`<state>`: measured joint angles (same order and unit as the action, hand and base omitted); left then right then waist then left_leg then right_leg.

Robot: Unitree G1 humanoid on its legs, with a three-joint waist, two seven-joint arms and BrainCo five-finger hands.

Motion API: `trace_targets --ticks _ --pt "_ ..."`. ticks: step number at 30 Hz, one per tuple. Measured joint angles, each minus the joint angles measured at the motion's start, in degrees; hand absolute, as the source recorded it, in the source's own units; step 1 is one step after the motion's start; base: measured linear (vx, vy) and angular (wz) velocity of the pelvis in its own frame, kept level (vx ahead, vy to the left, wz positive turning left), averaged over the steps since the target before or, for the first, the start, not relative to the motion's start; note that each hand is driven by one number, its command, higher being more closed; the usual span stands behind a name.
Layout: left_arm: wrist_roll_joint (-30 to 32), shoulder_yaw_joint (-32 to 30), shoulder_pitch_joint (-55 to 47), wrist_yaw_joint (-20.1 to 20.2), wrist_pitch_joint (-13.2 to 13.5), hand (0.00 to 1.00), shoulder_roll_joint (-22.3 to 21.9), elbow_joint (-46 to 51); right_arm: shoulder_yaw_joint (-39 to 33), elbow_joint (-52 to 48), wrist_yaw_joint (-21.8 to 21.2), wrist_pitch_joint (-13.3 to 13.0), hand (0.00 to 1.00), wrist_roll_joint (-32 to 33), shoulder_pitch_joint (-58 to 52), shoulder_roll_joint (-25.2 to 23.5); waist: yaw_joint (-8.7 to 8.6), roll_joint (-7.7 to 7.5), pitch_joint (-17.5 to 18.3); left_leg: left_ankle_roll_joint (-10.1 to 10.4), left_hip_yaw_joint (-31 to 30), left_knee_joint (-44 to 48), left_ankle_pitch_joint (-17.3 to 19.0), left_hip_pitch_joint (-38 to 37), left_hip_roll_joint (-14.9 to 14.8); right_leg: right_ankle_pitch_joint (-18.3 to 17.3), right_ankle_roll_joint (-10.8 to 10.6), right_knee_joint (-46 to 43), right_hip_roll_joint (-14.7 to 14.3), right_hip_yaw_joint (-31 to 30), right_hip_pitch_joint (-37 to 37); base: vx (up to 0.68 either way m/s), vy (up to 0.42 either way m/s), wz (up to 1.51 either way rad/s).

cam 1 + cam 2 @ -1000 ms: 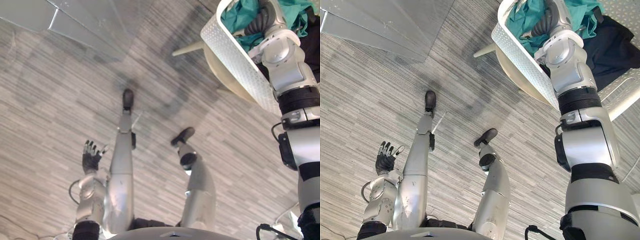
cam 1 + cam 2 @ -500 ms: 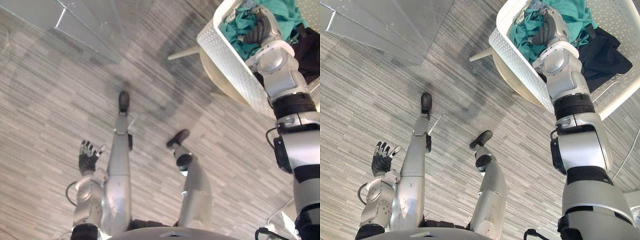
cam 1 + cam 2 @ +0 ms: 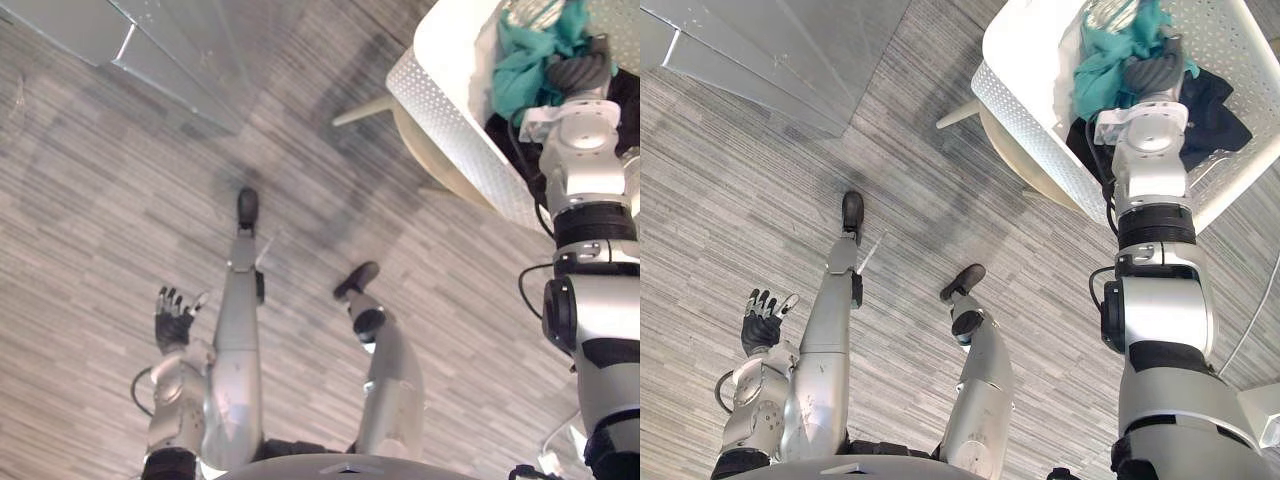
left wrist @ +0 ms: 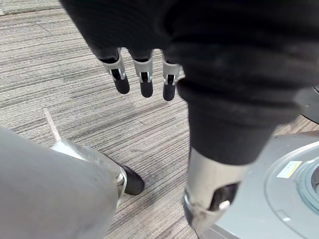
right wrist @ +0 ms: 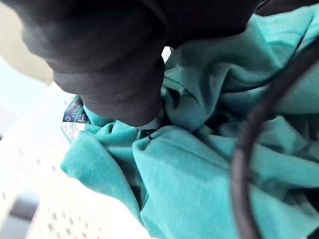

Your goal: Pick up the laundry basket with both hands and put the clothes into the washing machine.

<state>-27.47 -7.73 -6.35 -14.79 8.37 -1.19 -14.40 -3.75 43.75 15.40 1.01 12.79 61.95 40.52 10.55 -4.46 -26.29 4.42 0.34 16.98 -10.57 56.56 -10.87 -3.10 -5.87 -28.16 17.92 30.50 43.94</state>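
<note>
A white perforated laundry basket (image 3: 1030, 105) rests on a round cream table (image 3: 1012, 160) at the upper right. My right hand (image 3: 1155, 72) reaches into it, and a teal garment (image 3: 1105, 75) is bunched up against the hand. In the right wrist view the teal garment (image 5: 209, 164) gathers under the hand's dark cover (image 5: 114, 64), with the fingertips buried in the folds. A dark garment (image 3: 1218, 115) lies in the basket beside my forearm. My left hand (image 3: 172, 322) hangs low at the left, away from the basket, with its fingers (image 4: 144, 84) straight over the floor.
The floor is grey striped carpet (image 3: 120, 200). The grey washing machine stands at the upper left. In the left wrist view the washing machine's front with its round door opening shows beyond my left hand.
My right hand has moved across the basket, and the teal garment, spread out before, is now gathered and lifted with it. The view has shifted slightly. My left hand stays put.
</note>
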Motion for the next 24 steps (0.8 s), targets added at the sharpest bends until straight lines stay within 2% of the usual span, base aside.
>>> trace_targets --ticks 4,7,10,15,20,24 --pt "-0.05 -0.62 0.02 -1.24 0.31 0.0 0.19 -1.89 -6.43 -6.64 3.82 -3.02 1.0 14.36 -2.79 -2.41 -1.08 0.01 0.0 -0.41 0.56 1.01 0.31 -0.48 -0.09 -0.2 0.14 -1.03 0.28 -0.78 -0.05 0.01 -0.01 -0.03" --pt "-0.64 -0.82 0.01 -1.95 0.34 0.0 0.42 -3.3 -9.96 -11.87 5.57 -5.29 1.0 21.48 -3.47 -4.58 -1.52 0.09 0.04 -0.89 1.37 1.54 0.93 -1.73 -0.13 -0.19 0.13 -1.53 0.5 -1.8 -0.55 0.0 -0.018 -0.08" --pt "-1.07 -0.82 0.05 -2.04 0.37 0.0 0.82 -4.78 -11.14 -15.71 6.98 -7.18 1.0 25.12 -3.58 -5.7 -1.84 0.14 0.06 -0.89 1.43 2.0 1.2 -2.64 -0.29 -0.23 0.17 -1.67 0.5 -1.85 -1.59 0.0 0.0 0.0" --pt "-1.74 -0.74 0.07 -2.21 0.05 0.0 0.97 -7.54 -11.34 -24.88 8.03 -11.95 1.0 32.6 -3.63 -10.95 -1.91 0.64 0.4 -0.78 2.74 1.93 1.98 -6.36 -0.16 -0.44 0.02 -1.68 0.82 -3.05 -4.32 0.0 -0.005 -0.01" --pt "-2.33 -0.66 0.31 -2.19 -0.56 0.0 1.41 -10.42 -12.38 -30.06 9.66 -14.66 1.0 37.1 -3.72 -16.24 -2.41 0.88 0.51 -0.73 3.25 2.04 2.66 -10.35 0.04 -0.77 -0.44 -1.85 1.22 -3.18 -8.09 0.02 -0.018 0.04" --pt "-2.71 -0.18 0.65 -2.08 -1.1 0.0 1.5 -13.93 -12.39 -35.35 10.22 -17.24 1.0 39.26 -4.49 -19.16 -2.68 2.13 1.81 -0.73 4.46 2.11 3.45 -13.83 0.35 -2.33 -0.91 -2.8 2.19 -3.07 -11.34 0.05 -0.037 0.12"
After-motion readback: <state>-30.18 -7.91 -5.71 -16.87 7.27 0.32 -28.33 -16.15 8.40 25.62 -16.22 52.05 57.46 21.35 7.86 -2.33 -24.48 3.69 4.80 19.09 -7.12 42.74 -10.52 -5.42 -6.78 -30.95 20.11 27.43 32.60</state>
